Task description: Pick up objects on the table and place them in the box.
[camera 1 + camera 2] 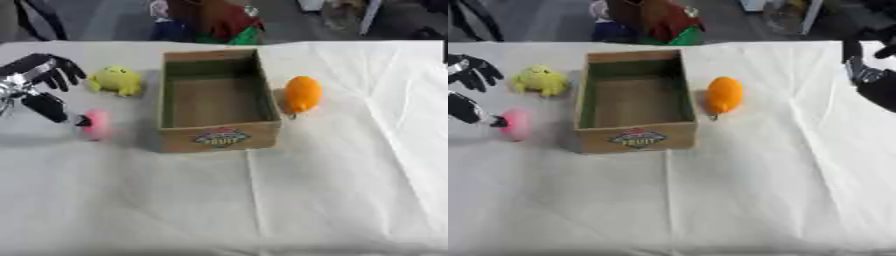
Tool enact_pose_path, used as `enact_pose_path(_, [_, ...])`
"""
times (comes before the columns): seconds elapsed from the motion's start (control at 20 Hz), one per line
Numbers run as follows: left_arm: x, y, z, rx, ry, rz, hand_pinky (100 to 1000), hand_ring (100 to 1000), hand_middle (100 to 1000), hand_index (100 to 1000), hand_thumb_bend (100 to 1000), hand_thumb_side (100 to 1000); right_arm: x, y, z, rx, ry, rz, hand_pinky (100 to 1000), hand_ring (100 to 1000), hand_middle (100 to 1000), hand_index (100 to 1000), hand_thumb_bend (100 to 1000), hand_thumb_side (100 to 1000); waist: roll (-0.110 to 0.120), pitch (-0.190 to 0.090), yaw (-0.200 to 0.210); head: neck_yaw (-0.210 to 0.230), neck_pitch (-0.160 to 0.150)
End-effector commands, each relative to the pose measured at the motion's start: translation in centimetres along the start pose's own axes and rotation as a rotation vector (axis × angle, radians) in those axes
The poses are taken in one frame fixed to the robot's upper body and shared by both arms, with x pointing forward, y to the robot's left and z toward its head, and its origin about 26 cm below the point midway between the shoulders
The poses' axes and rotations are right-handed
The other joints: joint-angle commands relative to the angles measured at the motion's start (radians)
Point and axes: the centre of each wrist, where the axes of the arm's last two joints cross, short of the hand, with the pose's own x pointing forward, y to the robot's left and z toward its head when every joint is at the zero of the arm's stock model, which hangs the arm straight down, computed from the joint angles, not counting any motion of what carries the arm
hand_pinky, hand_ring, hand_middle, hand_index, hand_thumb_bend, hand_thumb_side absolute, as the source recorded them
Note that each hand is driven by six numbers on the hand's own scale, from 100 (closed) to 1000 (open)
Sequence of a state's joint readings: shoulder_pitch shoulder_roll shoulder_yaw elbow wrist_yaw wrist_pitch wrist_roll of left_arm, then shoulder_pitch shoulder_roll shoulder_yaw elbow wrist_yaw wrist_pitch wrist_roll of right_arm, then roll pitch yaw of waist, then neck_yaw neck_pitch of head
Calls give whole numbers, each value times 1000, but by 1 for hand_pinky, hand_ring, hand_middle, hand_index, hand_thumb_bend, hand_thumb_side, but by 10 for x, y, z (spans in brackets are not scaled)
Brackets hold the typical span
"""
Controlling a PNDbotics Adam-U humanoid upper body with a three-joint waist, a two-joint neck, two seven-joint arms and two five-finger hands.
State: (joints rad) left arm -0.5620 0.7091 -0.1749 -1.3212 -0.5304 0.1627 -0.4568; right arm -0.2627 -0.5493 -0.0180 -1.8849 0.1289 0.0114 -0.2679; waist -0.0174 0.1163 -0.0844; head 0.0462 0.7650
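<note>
The box (219, 100) stood empty, so nothing was placed yet. The left hand (39, 87) was spread, its thumb apparently touching the pink toy (96, 124); the yellow toy (116, 80) lay just beyond its fingers, the orange (303, 93) past the box. The right hand (868, 70) showed at the table's edge, fingers unclear. Open cloth (262, 200) lay nearer.

Both head eyes look down, sharing the box (219, 102).

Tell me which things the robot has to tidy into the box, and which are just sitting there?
For the job:
- pink object, at the left hand
- yellow toy
- orange fruit
- cardboard box, nothing in it yet

Just there:
- white tablecloth
- red and green thing beyond the table
</note>
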Motion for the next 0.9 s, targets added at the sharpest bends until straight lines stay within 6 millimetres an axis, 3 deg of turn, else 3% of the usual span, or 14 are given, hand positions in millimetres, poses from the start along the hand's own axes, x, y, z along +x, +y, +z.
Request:
enact_pose_path(0.05, [-3,9,-1,-6,0,-21,707,624,626,765,754,100,3,-5,-4,-8,-17,7,489,628,675,812,329,100,0,-11,0,4,5])
enact_pose_path(0.4, [-4,-1,-9,-84,-5,-33,705,615,609,752,726,100,3,-4,-3,-6,-14,3,489,628,674,811,328,100,-1,-11,-2,6,5])
enact_pose_path(0.9, [-3,-11,-20,-63,18,-55,678,556,543,699,687,100,1,-3,-2,-7,-7,-2,490,634,673,813,327,100,3,-11,-11,5,5])
